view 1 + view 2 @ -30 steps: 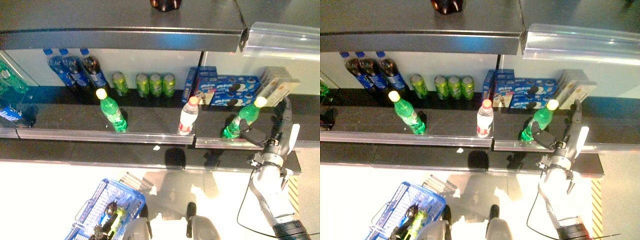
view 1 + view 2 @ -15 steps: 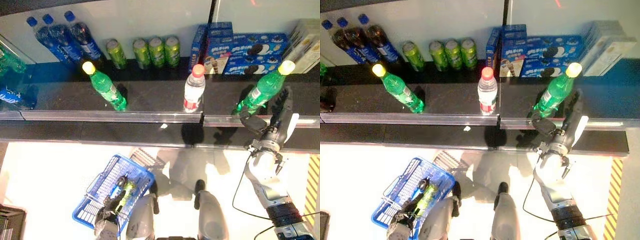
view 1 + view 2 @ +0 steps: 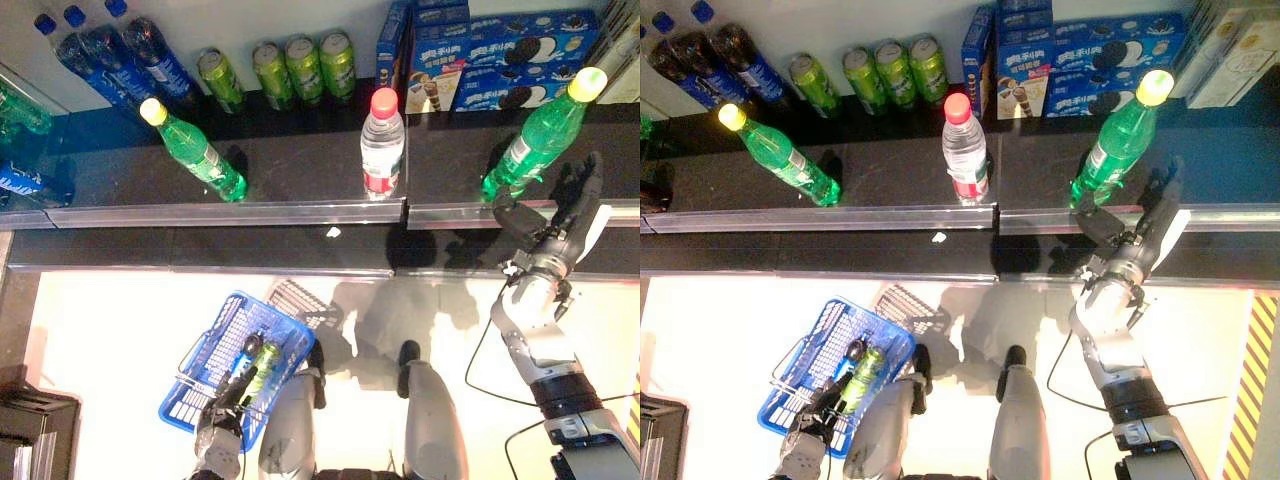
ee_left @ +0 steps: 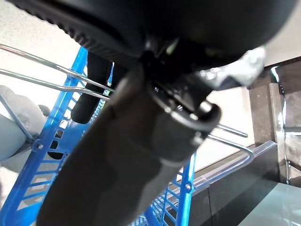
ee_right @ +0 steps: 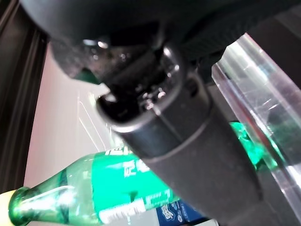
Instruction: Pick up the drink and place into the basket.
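A green drink bottle [image 3: 540,135] with a yellow cap stands at the right end of the dark shelf [image 3: 300,185]. My right hand [image 3: 548,262] is just in front of and to the right of its base, open. Its fingers [image 3: 580,190] stretch up beside the bottle and its thumb reaches toward the bottle's foot. The right wrist view shows the same bottle [image 5: 117,188] lying past the thumb, with nothing gripped. My left hand [image 3: 222,415] is low at the left, shut on the wire handle [image 4: 42,70] of the blue basket [image 3: 215,345]. A small green drink [image 3: 260,365] lies in the basket.
On the shelf also stand a clear bottle with a red cap [image 3: 382,150], a second green bottle [image 3: 195,152], green cans [image 3: 290,70], dark cola bottles [image 3: 110,55] and blue cookie boxes [image 3: 500,60]. A clear lip [image 3: 230,213] runs along the shelf's front edge.
The whole view has shifted down, so the upper shelf is out of sight and the basket shows fully. My right hand stays by the green bottle's base, still open.
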Robot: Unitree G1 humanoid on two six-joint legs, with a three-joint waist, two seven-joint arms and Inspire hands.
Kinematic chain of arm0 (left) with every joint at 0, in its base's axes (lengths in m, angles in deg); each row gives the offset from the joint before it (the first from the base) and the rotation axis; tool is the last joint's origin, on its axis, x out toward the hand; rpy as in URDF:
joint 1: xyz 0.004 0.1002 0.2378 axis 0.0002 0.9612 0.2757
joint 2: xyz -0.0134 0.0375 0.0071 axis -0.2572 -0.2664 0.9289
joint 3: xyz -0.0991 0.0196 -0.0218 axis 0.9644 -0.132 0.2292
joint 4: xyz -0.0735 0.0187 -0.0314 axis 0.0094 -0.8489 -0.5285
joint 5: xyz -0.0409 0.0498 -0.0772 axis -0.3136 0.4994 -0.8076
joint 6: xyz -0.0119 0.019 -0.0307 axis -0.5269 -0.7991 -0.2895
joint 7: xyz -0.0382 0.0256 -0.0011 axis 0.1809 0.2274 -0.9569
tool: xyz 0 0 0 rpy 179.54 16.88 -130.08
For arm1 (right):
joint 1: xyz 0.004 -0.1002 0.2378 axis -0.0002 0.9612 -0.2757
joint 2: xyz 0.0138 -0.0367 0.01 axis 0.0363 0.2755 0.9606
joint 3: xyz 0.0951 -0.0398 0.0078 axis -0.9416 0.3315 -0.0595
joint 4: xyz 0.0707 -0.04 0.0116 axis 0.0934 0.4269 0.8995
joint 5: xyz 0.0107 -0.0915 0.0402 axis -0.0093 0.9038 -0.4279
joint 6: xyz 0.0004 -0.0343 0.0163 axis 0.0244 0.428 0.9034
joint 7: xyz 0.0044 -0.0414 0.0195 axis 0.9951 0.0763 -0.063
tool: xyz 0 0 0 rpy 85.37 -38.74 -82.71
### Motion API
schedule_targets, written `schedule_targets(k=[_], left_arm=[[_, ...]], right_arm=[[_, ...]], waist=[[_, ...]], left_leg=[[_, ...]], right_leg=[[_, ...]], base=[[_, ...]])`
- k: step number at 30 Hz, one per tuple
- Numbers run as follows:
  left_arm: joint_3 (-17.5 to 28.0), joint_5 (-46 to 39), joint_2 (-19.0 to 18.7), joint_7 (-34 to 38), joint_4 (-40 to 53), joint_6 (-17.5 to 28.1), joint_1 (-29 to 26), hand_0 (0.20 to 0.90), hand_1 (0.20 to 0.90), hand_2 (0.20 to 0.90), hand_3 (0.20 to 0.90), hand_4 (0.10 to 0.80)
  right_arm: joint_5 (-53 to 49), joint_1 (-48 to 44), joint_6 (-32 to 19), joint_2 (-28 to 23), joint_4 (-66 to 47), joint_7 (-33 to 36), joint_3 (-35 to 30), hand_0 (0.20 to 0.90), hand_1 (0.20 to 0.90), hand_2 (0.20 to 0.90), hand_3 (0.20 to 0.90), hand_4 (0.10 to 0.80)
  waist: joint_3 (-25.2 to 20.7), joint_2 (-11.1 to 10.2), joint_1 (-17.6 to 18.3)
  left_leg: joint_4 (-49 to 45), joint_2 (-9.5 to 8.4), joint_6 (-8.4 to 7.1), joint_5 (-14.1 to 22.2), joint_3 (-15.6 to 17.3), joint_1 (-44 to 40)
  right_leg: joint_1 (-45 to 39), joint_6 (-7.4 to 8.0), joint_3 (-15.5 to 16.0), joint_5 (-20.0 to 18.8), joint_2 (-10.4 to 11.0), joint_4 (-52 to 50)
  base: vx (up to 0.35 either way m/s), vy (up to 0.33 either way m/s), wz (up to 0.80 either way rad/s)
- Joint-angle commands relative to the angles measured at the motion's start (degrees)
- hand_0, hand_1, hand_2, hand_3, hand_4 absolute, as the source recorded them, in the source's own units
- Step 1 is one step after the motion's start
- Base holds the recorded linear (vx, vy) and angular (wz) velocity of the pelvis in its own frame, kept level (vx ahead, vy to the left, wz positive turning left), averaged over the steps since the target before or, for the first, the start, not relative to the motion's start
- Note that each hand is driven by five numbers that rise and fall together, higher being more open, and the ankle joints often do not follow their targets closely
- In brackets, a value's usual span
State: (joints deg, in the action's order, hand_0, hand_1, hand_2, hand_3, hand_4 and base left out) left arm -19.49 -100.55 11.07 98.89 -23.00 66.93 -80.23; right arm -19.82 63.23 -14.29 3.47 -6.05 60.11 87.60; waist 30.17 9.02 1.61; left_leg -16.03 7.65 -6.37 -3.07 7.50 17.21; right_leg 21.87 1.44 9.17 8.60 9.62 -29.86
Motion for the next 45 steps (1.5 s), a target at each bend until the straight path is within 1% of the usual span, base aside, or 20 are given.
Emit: schedule_targets(k=[1, 11, 20, 26, 27, 28, 29, 39, 45], left_arm=[[-2.0, -0.5, -1.6, -1.0, 5.6, 3.6, 4.6, 0.3, 0.3, 0.3, 0.2, 0.1], [-3.1, -1.4, -2.4, -1.5, 7.8, 2.9, 3.9, 0.3, 0.3, 0.3, 0.2, 0.1], [-3.1, -1.3, -3.3, -1.4, 7.8, 1.9, 3.5, 0.3, 0.3, 0.3, 0.2, 0.1], [-3.0, -0.9, -3.8, -1.7, 7.6, 1.6, 3.4, 0.3, 0.3, 0.3, 0.2, 0.1], [-3.0, -0.8, -3.9, -1.9, 7.6, 1.6, 3.5, 0.3, 0.3, 0.3, 0.2, 0.1], [-3.1, -0.9, -3.9, -2.0, 7.7, 1.6, 3.6, 0.3, 0.3, 0.3, 0.2, 0.1], [-3.2, -0.9, -4.0, -2.0, 7.8, 1.5, 3.6, 0.3, 0.3, 0.3, 0.2, 0.1], [-3.1, -1.2, -4.7, -1.9, 7.9, 0.8, 3.4, 0.3, 0.3, 0.3, 0.2, 0.1], [-2.8, -1.3, -4.4, -2.3, 8.0, 1.1, 3.4, 0.3, 0.3, 0.3, 0.2, 0.1]], right_arm=[[0.4, -8.5, -4.3, -4.7, -3.4, 1.0, -1.7, 0.9, 0.9, 0.9, 0.9, 0.8], [1.1, -15.4, -2.7, -7.3, -1.0, 0.9, -1.3, 0.9, 0.9, 0.9, 0.9, 0.8], [2.0, -17.4, -1.4, -9.0, 0.2, -0.9, -1.3, 0.9, 0.9, 0.9, 0.9, 0.8], [2.1, -19.1, -0.4, -10.7, 2.0, -0.8, -0.9, 0.9, 0.9, 0.9, 0.9, 0.8], [2.1, -19.3, -0.1, -11.1, 2.6, -0.2, -1.0, 0.589, 0.589, 0.589, 0.538, 0.438], [1.9, -19.5, -0.2, -11.4, 3.1, 0.3, -1.1, 0.589, 0.589, 0.589, 0.538, 0.438], [1.5, -19.7, -0.6, -11.6, 3.6, 0.4, -1.2, 0.3, 0.3, 0.3, 0.2, 0.1], [-1.0, -18.9, -2.5, -12.6, 5.6, 1.4, -3.5, 0.3, 0.3, 0.3, 0.2, 0.1], [-1.5, -17.8, -3.4, -12.6, 5.0, 1.7, -4.5, 0.3, 0.3, 0.3, 0.2, 0.1]], waist=[[-0.4, -2.0, -1.2], [-0.4, -1.7, -2.4], [-0.4, -2.2, -2.8], [-0.4, -2.5, -3.2], [-0.4, -2.4, -3.3], [-0.4, -2.4, -3.3], [-0.4, -2.3, -3.4], [-0.4, -2.6, -3.2], [-0.4, -2.7, -2.8]], left_leg=[[-11.9, -0.75, -0.37, -3.0, -1.8, 4.1], [-10.9, -1.21, -0.28, -3.8, -2.6, 6.5], [-11.1, -1.07, -0.15, -3.6, -2.8, 7.5], [-11.6, -1.36, 0.08, -3.3, -3.1, 8.1], [-11.6, -1.45, 0.09, -3.2, -3.2, 8.0], [-11.5, -1.49, 0.11, -3.2, -3.2, 8.0], [-11.6, -1.5, 0.12, -3.2, -3.3, 8.0], [-12.5, -1.64, 0.47, -2.5, -2.9, 8.1], [-13.2, -1.97, 0.56, -2.0, -2.5, 7.5]], right_leg=[[-4.8, -0.39, 2.2, -4.5, -0.9, 10.3], [-2.4, -0.45, 2.3, -4.9, -1.4, 10.6], [-1.5, -0.54, 2.7, -4.9, -1.5, 10.3], [-1.0, -0.74, 2.7, -4.8, -1.5, 9.7], [-1.0, -0.77, 2.7, -4.7, -1.5, 9.6], [-1.0, -0.77, 2.7, -4.7, -1.5, 9.6], [-1.0, -0.76, 2.7, -4.7, -1.5, 9.6], [-0.7, -1.1, 2.8, -4.3, -1.5, 8.7], [-1.3, -1.3, 2.7, -4.0, -1.4, 8.4]], base=[[0.0, 0.0, 0.0], [0.006, -0.006, -0.02], [0.021, -0.011, 0.06], [0.027, -0.01, 0.02], [0.0, 0.0, 0.0], [0.0, 0.0, 0.0], [0.0, 0.0, 0.0], [0.0, 0.0, 0.0], [-0.039, 0.024, 0.0]])
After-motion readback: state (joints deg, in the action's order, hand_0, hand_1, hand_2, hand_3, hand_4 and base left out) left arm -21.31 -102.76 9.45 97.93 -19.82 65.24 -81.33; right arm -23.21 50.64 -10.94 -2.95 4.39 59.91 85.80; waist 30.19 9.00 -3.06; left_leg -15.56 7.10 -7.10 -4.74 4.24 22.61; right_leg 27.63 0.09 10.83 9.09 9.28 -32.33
